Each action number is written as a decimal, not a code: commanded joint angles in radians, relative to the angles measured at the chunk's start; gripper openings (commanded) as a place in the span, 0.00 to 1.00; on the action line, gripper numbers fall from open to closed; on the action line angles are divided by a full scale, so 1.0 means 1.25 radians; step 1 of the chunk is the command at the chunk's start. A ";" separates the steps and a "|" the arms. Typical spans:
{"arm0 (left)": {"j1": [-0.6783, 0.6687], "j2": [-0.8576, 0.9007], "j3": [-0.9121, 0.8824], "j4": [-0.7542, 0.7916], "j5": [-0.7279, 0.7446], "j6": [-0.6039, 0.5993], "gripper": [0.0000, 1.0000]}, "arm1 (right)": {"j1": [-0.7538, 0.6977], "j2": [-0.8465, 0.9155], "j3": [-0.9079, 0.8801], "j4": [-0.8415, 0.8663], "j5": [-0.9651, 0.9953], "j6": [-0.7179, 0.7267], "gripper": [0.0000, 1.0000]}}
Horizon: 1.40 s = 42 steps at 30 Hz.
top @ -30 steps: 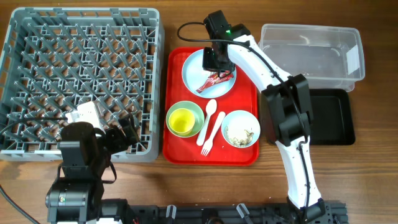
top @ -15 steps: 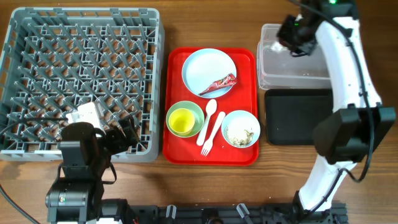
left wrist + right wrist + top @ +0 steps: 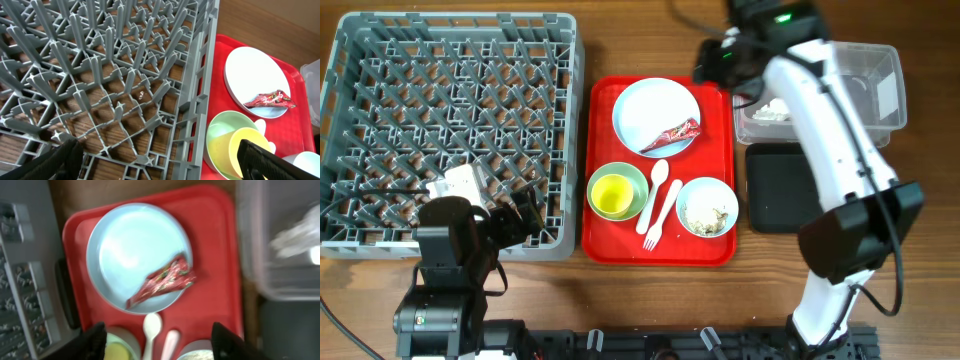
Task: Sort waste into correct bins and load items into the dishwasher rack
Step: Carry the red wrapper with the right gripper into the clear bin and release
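Wooden table [image 3: 620, 295] holds the grey dishwasher rack [image 3: 450, 120] at left and a red tray [image 3: 603, 130] beside it. On the tray, the snack wrapper [image 3: 670, 133] lies on the pale blue plate [image 3: 642, 105]. Both pincers gape wide and empty: the right gripper [image 3: 161, 342] above the tray, the left gripper [image 3: 160, 165] over the rack's edge.

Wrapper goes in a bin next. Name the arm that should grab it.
Right. The right gripper, open, hovers by the plate with the wrapper in its wrist view, and the tub is beside it. The left gripper sits over the rack's near corner, farther from the wrapper.
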 commanded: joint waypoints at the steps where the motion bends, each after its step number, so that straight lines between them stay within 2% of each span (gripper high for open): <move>1: 0.003 -0.002 0.013 0.000 0.007 0.016 1.00 | 0.068 0.005 -0.072 0.029 -0.002 0.131 0.63; 3: 0.003 -0.002 0.013 0.000 0.007 0.016 1.00 | 0.097 0.005 -0.135 0.070 -0.002 0.189 0.63; 9: 0.003 -0.002 0.013 -0.001 0.007 0.016 1.00 | 0.122 0.005 -0.341 0.275 -0.003 0.246 0.62; 12: 0.003 -0.002 0.013 -0.001 0.007 0.016 1.00 | 0.122 0.005 -0.410 0.392 -0.009 0.244 0.62; 15: 0.003 -0.002 0.013 -0.004 0.007 0.016 1.00 | 0.122 0.005 -0.448 0.453 -0.021 0.244 0.62; 35: 0.003 -0.002 0.013 -0.004 0.007 0.016 1.00 | 0.132 0.006 -0.464 0.475 0.040 0.287 0.63; 42: 0.003 -0.002 0.013 -0.003 0.006 0.016 1.00 | 0.132 0.048 -0.498 0.539 0.040 0.292 0.63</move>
